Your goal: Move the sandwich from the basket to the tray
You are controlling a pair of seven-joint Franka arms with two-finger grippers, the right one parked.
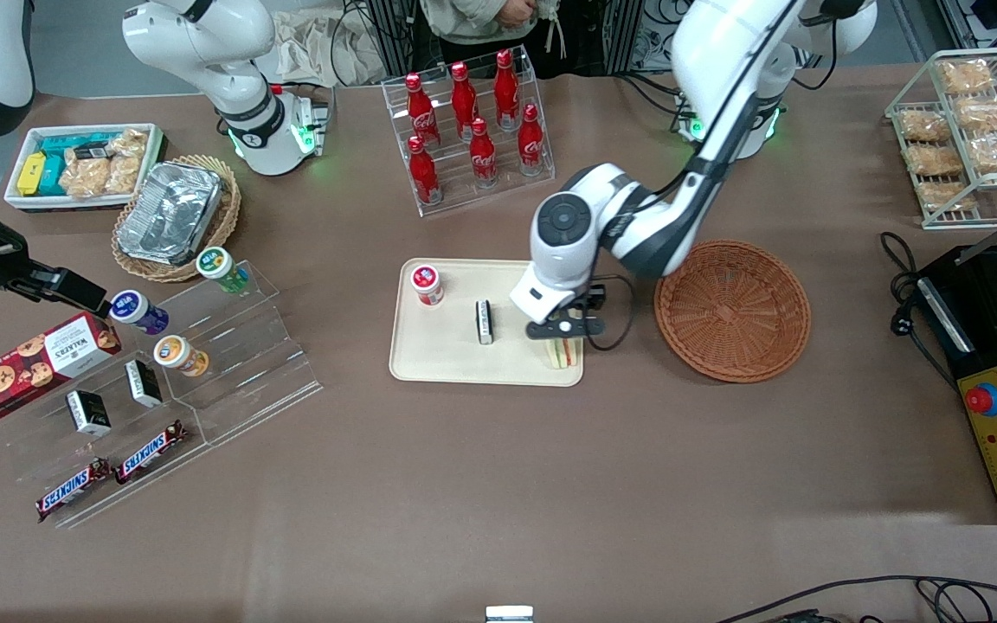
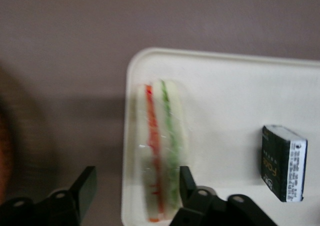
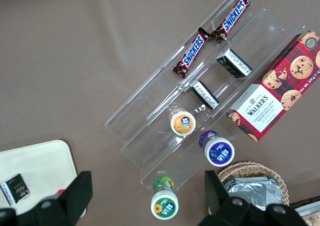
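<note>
— On the brown table (image 1: 498, 484), what takes up the most room among the task's things?

— Toward the working arm's end sits the round reddish-brown basket (image 1: 732, 310), and nothing shows inside it. Just beside it, toward the parked arm's end, lies the cream tray (image 1: 447, 359), flat with a low rim, so whatever goes on it can simply be lowered from above.

— And the sandwich?

— The sandwich (image 2: 160, 151) already stands on edge in the tray, at the corner nearest the basket and close to the rim. That looks like the shortest drop point for a carry out of the basket. Its red and green filling faces up toward the wrist camera.

— What is the gripper doing?

— The gripper (image 1: 564, 333) hangs right over the sandwich. In the wrist view its two fingers (image 2: 84, 186) are spread wide, one to each side of the wedge, and the finger nearer the small carton looks to be right at the bread; the other is clear. It has hold of nothing. I judge the placing essentially done, with only a straight lift left.

— Anything smaller sharing the tray?

— A small dark carton (image 2: 283, 163) near the middle, apart from the sandwich, and a red-capped cup (image 1: 427, 285) at the corner farther from the front camera.
</note>
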